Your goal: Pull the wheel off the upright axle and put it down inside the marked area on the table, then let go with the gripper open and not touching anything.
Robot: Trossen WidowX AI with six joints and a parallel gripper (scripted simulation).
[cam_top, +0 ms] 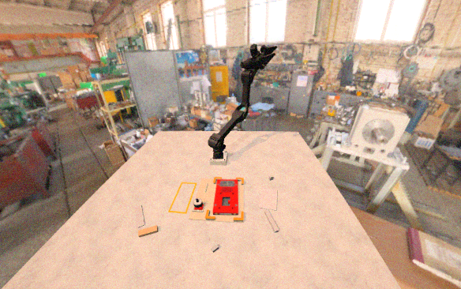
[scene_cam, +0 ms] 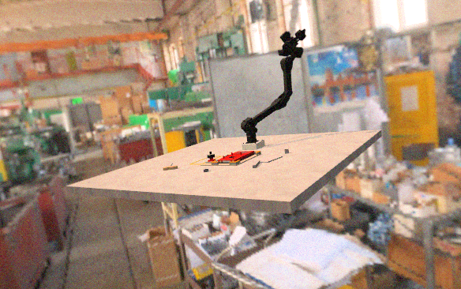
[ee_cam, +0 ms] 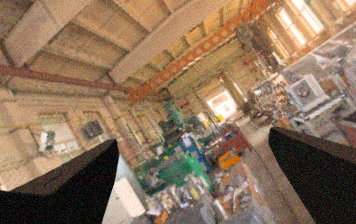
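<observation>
Nothing of the task looks done yet. On the desk (cam_top: 316, 237) the arm (cam_top: 237, 114) stands stretched almost straight up from its base, its gripper (cam_top: 264, 50) high in the air, spread wide and holding nothing; the wrist view shows only ceiling and hall between the two dark fingers. The marked area (cam_top: 182, 197), an orange outline, has nothing in it. Just beside it the wheel (cam_top: 198, 204) sits on its axle, next to the red plate (cam_top: 226, 196). Reaching down, gripping, lifting, placing and release all remain.
</observation>
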